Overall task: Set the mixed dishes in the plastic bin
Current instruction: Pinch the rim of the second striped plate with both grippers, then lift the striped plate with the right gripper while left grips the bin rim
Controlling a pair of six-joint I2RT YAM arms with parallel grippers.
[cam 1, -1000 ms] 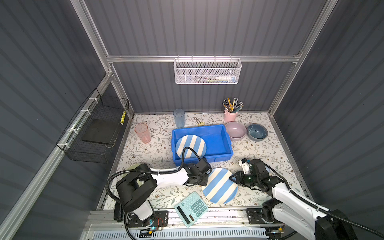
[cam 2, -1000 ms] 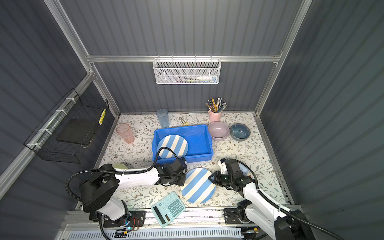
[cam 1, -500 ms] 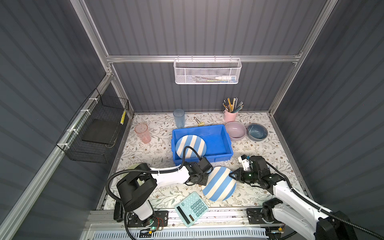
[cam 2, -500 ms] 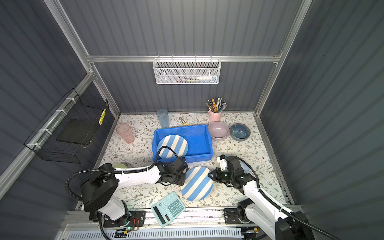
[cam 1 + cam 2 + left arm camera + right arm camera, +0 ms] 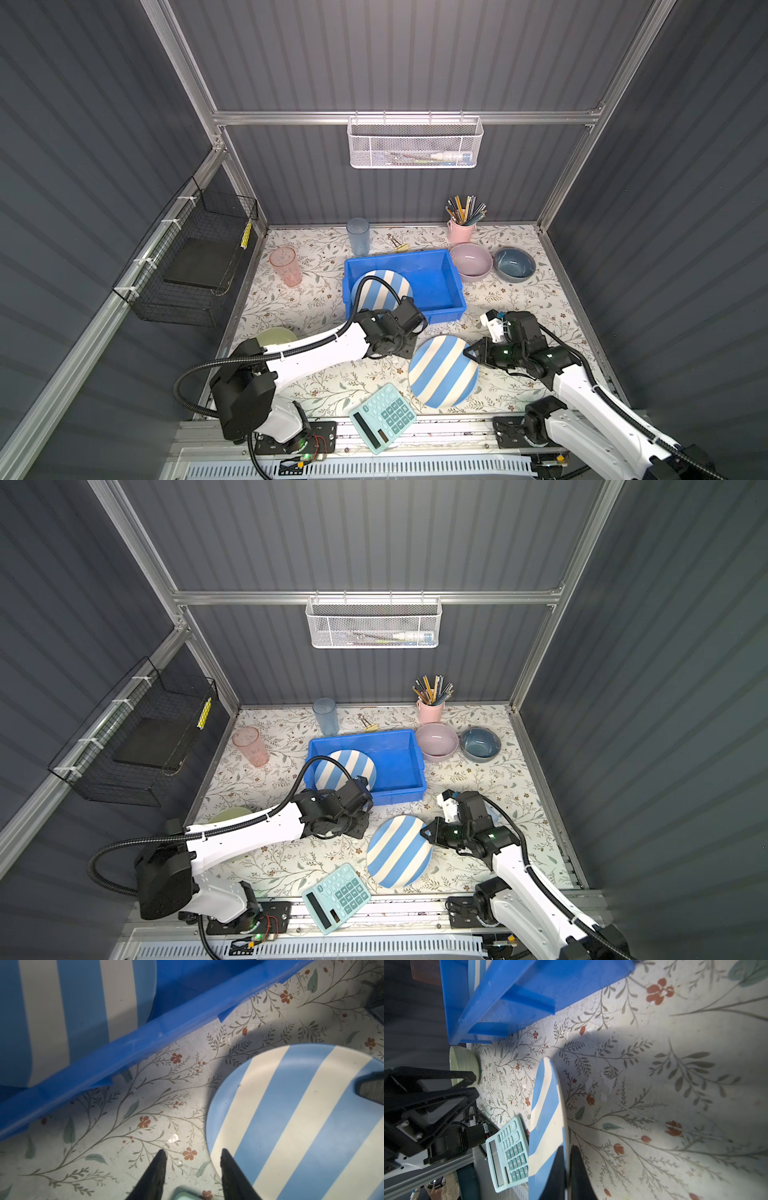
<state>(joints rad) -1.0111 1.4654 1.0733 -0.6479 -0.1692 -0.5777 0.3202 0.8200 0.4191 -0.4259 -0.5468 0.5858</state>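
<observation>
**Striped plate** [image 5: 442, 372]: blue and white, lower centre in a top view, held up above the floral table in front of the plastic bin [image 5: 444, 313] and outside it, just beside the calculator [image 5: 382, 415].

**Right gripper** [image 5: 566, 1149]: clamped tight on that plate's right rim.

**Left gripper** [image 5: 192, 1153]: jaws parted and holding nothing, tips at the plate's left edge.

**Second striped plate** [image 5: 382, 291]: in the bin's left half.

**Outside the bin:**
- pink bowl [image 5: 471, 262] and dark-blue bowl [image 5: 514, 264], at its upper right
- blue tumbler [image 5: 358, 237] and pink tumbler [image 5: 286, 266], at its upper left
- pale-green bowl [image 5: 276, 334], at lower left
</observation>
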